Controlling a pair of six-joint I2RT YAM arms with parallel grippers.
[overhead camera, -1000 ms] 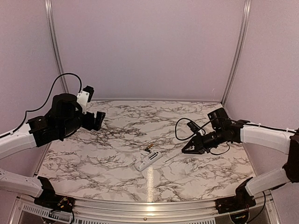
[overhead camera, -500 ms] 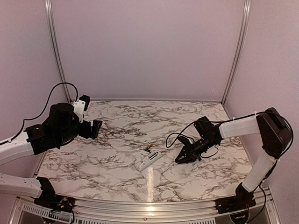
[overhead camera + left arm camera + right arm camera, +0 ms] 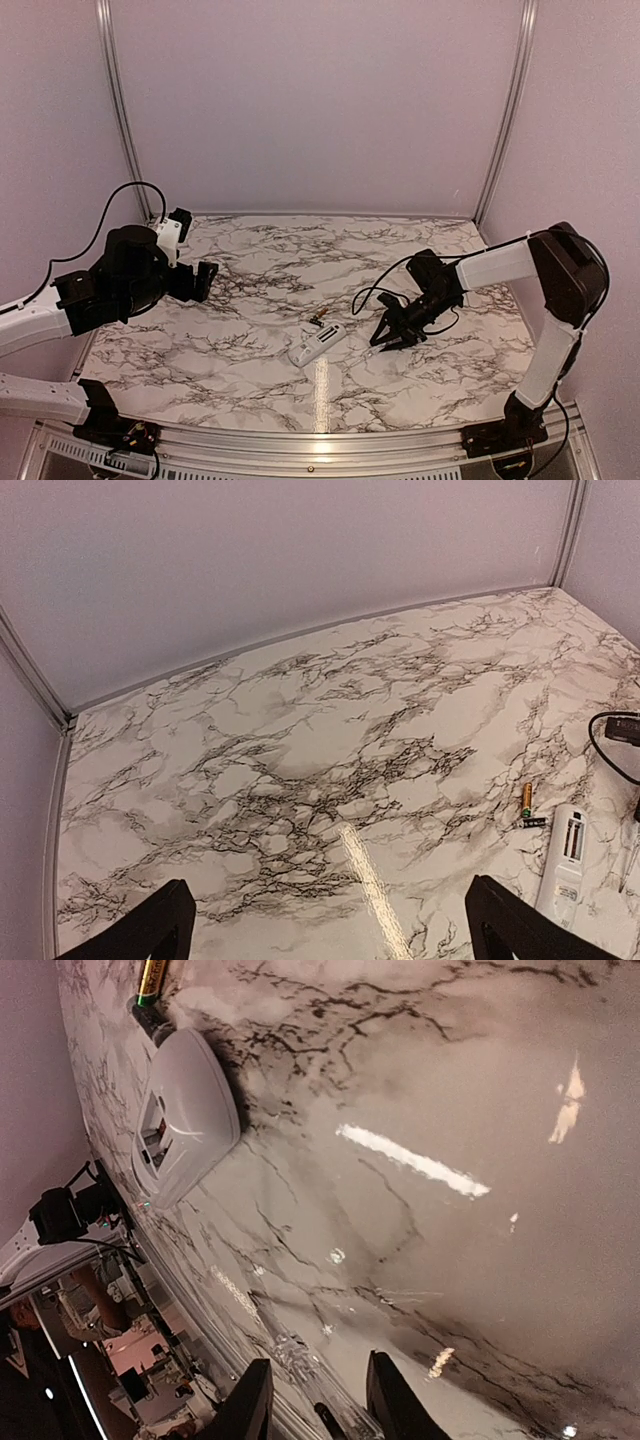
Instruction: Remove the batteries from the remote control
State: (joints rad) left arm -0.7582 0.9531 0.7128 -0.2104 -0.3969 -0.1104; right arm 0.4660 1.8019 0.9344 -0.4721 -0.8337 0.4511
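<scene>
The white remote control [image 3: 318, 343] lies near the middle of the marble table, its open compartment facing up [image 3: 185, 1115]. Two batteries [image 3: 320, 320] lie just behind it: a gold one [image 3: 527, 798] and a dark one [image 3: 533, 822] on the table. My right gripper [image 3: 385, 338] is low over the table, right of the remote. Its jaws stand a little apart around a thin clear pen-like tool [image 3: 320, 1385], with a gap on either side. My left gripper [image 3: 205, 278] hovers wide open at the far left, holding nothing.
A black cable [image 3: 375, 290] loops off the right wrist above the table. Pale walls with metal corner posts [image 3: 505, 110] close in the back and sides. A metal rail [image 3: 320, 440] runs along the near edge.
The right arm swung left and down toward the remote, and its jaws, shut earlier, have parted. The left arm drifted slightly down and left, still open.
</scene>
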